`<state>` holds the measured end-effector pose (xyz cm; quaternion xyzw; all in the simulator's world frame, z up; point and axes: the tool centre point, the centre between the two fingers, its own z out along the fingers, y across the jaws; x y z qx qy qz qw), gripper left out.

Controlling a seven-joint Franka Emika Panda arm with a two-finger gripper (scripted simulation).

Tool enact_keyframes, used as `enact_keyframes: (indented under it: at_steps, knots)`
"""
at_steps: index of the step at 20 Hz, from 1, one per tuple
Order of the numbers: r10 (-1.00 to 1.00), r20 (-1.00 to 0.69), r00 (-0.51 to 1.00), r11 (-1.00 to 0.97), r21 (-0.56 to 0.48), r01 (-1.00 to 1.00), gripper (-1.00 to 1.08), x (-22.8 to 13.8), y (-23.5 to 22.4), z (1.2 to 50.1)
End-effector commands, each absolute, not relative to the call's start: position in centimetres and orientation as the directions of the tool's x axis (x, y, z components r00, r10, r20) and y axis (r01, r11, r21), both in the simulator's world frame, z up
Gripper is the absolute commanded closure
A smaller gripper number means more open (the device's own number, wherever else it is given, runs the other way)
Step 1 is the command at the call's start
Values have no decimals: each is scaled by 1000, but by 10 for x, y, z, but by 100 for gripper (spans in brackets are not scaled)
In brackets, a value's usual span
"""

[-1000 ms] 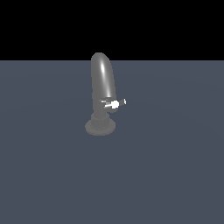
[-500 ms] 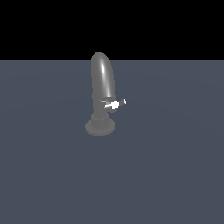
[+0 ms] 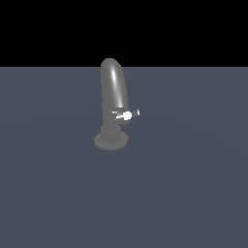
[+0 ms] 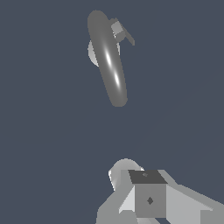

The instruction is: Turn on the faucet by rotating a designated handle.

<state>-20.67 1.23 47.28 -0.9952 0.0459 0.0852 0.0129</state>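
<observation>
Change since earlier: nothing in the exterior view has shifted; faucet, handle and surface sit exactly as they did a second ago and half a second ago.

Faucet: the faucet (image 3: 113, 92) (image 4: 108, 59) stands upright on the flat surface, roughly midway between the exterior view's left and right edges and nearer the far edge than the near one. Its thick glossy dark grey spout arches over, with a bright streak of reflected light along the tube.

Base: the round ribbed base (image 3: 111, 139) rests directly on the surface under the spout.

Handle: the handle (image 3: 127, 115) (image 4: 122, 33) is a short pale lever with bright tips, sticking out sideways from the lower part of the tap toward the exterior view's right, about level.

Gripper: the gripper (image 4: 146, 199) shows only in the wrist view, as pale grey blocky parts well apart from the faucet and touching nothing; whether its claw is spread or clenched I cannot tell, since the fingertips are not clearly visible.

Surface: the tabletop (image 3: 193, 184) is a plain, matt slate-blue plane that runs to both side edges and the near edge of the exterior view.

Room: the background (image 3: 193, 29) beyond the far edge is flat black, with a straight horizon line between it and the surface.
</observation>
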Motion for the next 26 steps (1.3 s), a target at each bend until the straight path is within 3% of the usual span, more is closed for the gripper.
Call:
enact_keyframes:
  at_steps: [1, 26]
  knots:
    - [-119, -212, 970, -992, -24, -127, 108, -195, 15, 471]
    - [-371, -616, 695, -880, -5, -474, 108, -76, 26, 427]
